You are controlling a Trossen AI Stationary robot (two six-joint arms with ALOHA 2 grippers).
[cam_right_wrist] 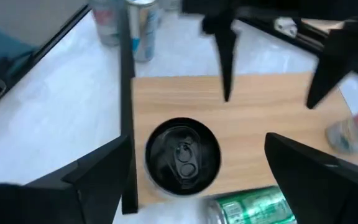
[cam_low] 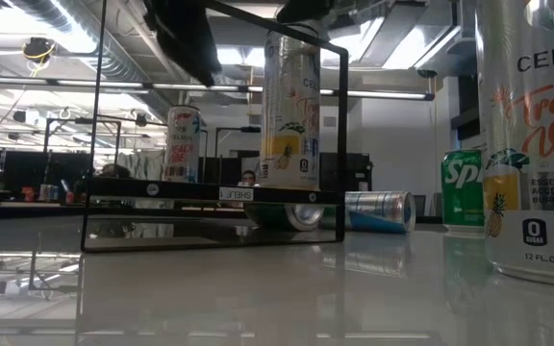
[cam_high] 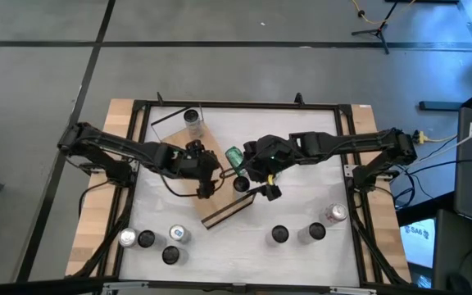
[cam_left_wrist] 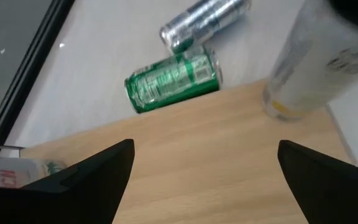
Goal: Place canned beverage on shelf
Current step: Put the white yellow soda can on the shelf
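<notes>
The long light-wood shelf with dark edges is seen lying at a slant on the white table, and a black-topped can stands upright on its board near the dark lip. The right gripper is held above that can with fingers spread wide and nothing gripped. The left gripper is likewise spread wide over the board, with a green can lying on its side just beside the shelf's edge.

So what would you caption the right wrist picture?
Right hand open above a black can standing on the shelf, green can lying beside.
</notes>
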